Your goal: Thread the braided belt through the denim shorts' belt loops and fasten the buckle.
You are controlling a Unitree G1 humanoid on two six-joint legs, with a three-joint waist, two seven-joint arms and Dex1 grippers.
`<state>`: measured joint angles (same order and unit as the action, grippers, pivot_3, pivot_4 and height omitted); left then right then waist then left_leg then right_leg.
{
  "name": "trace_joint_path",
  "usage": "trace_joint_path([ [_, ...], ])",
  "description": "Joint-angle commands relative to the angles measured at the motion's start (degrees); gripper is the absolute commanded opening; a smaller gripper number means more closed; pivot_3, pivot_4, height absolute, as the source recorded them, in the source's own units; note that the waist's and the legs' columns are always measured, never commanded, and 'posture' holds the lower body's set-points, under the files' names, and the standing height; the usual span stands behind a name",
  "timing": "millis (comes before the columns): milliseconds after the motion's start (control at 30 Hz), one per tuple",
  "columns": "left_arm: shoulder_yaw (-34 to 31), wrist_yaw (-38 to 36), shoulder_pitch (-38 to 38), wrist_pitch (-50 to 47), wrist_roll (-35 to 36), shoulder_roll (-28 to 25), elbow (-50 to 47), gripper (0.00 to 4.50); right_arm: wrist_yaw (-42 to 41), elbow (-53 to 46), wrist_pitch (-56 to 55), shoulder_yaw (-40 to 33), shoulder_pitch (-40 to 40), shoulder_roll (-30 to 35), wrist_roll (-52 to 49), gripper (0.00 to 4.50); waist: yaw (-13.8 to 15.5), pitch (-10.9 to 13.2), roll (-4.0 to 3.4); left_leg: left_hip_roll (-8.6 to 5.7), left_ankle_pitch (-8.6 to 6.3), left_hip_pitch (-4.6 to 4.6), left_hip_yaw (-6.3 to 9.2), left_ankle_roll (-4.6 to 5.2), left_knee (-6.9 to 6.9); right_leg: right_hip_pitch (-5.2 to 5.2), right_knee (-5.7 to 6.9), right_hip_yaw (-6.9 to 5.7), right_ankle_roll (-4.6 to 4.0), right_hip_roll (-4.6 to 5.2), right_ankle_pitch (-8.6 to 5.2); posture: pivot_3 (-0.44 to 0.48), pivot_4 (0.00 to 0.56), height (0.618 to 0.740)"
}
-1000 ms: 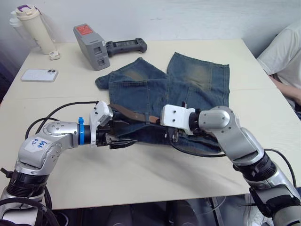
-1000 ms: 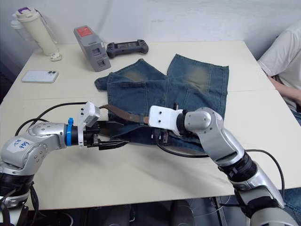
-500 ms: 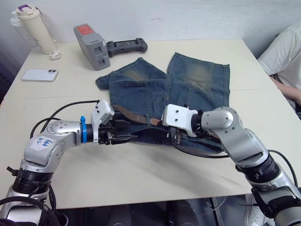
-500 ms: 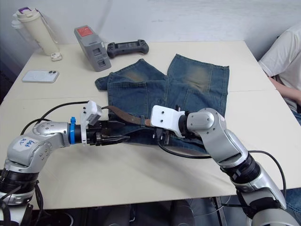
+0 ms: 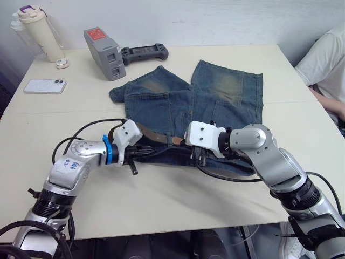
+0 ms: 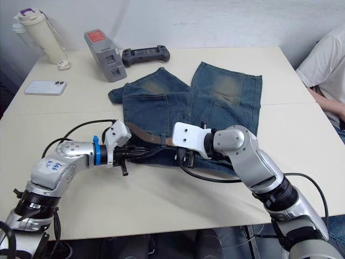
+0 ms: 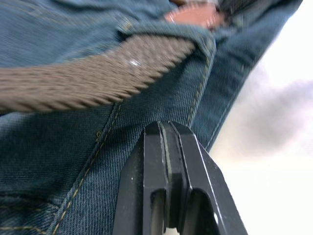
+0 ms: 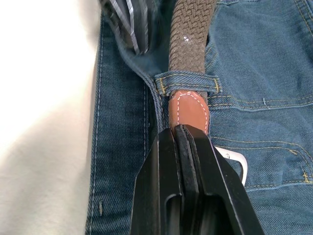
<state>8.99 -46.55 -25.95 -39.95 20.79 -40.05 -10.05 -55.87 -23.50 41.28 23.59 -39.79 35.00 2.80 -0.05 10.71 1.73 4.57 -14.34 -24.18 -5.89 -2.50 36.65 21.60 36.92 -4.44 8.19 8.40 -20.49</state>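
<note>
The denim shorts [image 5: 226, 91] lie flat on the table with the waistband toward me. The braided belt [image 5: 153, 134] runs along the waistband's left part. Its braid passes under a belt loop [image 8: 188, 83], and its tan tip [image 8: 190, 108] comes out on the other side. My right gripper [image 8: 181, 128] is shut on that tip. My left gripper [image 7: 167, 125] is shut, with its tips pinching the waistband's edge just below the braid [image 7: 98, 73]. A silver metal piece [image 8: 234, 159] peeks out beside the right fingers. I cannot tell whether it is the buckle.
At the table's far left stand a cream bottle [image 5: 40, 32], a white phone [image 5: 46, 85], a grey device [image 5: 105, 46] and a black controller [image 5: 144, 53]. A person [image 5: 326, 59] sits at the right edge. Bare tabletop lies between the shorts and the near edge.
My left gripper has moved right onto the waistband's left end and gone from wide open to shut. My right gripper has stayed shut at the belt's tip.
</note>
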Motion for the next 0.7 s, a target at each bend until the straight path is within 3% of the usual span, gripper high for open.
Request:
trace_joint_path([
  [33,1.05,0.75,-0.01,2.06,-4.04,-0.91,1.90,0.03,0.19,-2.08,-1.16,-0.27,-0.23,1.21,0.24,0.00,0.01,0.00,0.00,0.00,0.00,0.00,0.00,0.00,0.00,0.00,0.00,0.00,0.00,0.00,0.00,0.000,0.150,0.740],
  [300,1.50,2.05,-0.57,3.69,-8.14,-0.89,6.63,0.03,-0.79,-2.16,-4.66,-0.42,0.26,5.73,1.55,0.00,0.01,0.00,0.00,0.00,0.00,0.01,0.00,0.00,0.06,-0.01,0.04,0.00,0.00,0.00,0.00,0.000,0.150,0.740],
  [533,1.49,1.18,-0.07,4.72,-8.70,-1.36,7.56,0.03,-4.06,-3.37,-7.74,-5.77,2.63,14.58,-0.27,0.00,0.07,-0.01,0.01,0.01,0.00,0.03,0.00,0.00,0.13,-0.03,0.06,0.00,0.00,0.00,0.00,0.000,0.150,0.740],
  [700,1.01,0.41,0.53,5.44,-8.83,-2.80,8.60,0.03,-5.20,-2.84,-9.36,-9.20,2.69,17.55,-1.57,0.00,-0.02,-0.01,0.01,0.01,-0.01,0.04,0.00,0.02,0.16,-0.05,0.03,0.01,0.00,0.00,0.00,0.000,0.150,0.740],
])
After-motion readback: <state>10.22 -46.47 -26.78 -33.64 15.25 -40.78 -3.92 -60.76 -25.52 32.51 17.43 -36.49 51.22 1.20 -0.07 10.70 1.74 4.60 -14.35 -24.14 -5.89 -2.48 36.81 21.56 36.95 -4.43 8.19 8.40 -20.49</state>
